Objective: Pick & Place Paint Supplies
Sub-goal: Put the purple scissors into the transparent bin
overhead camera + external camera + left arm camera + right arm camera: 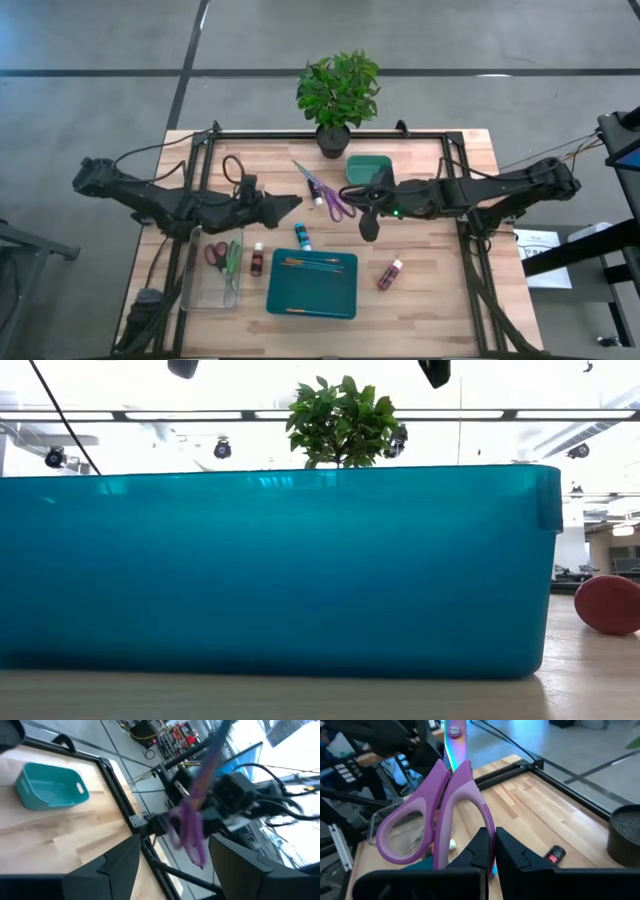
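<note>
Grey concrete floor surrounds the pale wooden table [420, 290]. Paint bottles lie near the teal plastic tray [312, 285]. Right gripper [494, 851] pinches purple-handled scissors [437, 805]; left gripper [172, 862] stands apart.

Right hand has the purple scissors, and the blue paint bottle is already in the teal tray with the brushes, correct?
Not quite. The blue paint bottle is not in the teal tray; it lies on the table just beside its far edge, as the high view shows. The brushes are in the tray, and the right hand has the purple scissors.
</note>
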`<action>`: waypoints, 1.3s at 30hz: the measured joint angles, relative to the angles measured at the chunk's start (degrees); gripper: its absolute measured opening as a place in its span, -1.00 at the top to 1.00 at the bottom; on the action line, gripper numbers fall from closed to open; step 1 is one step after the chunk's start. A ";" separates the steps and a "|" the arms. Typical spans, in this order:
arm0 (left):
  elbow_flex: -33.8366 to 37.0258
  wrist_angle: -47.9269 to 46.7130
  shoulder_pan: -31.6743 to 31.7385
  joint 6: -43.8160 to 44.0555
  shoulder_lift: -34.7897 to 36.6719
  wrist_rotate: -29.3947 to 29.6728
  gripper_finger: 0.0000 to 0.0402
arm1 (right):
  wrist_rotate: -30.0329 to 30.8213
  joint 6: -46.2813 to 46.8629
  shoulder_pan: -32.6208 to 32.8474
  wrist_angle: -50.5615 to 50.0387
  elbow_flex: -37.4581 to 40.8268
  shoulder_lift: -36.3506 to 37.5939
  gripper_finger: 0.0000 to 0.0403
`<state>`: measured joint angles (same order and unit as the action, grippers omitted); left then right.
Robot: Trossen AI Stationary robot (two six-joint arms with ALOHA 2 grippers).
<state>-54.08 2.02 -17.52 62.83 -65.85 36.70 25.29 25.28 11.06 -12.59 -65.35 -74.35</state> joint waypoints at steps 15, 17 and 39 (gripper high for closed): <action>0.00 8.90 3.20 -5.41 -2.47 -1.98 -0.21 | -2.88 -1.66 0.21 2.76 -2.53 -4.22 0.96; -0.02 9.87 3.43 -5.50 -2.66 -1.98 -0.21 | -3.19 -2.50 0.19 2.19 -3.69 -4.91 0.96; 0.00 7.82 4.44 -2.76 -2.93 0.37 0.97 | -1.35 -6.86 1.08 -4.36 -9.99 -8.91 0.96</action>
<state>-54.08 9.84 -13.08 60.06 -68.77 37.07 23.94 18.42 12.14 -16.95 -75.34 -83.25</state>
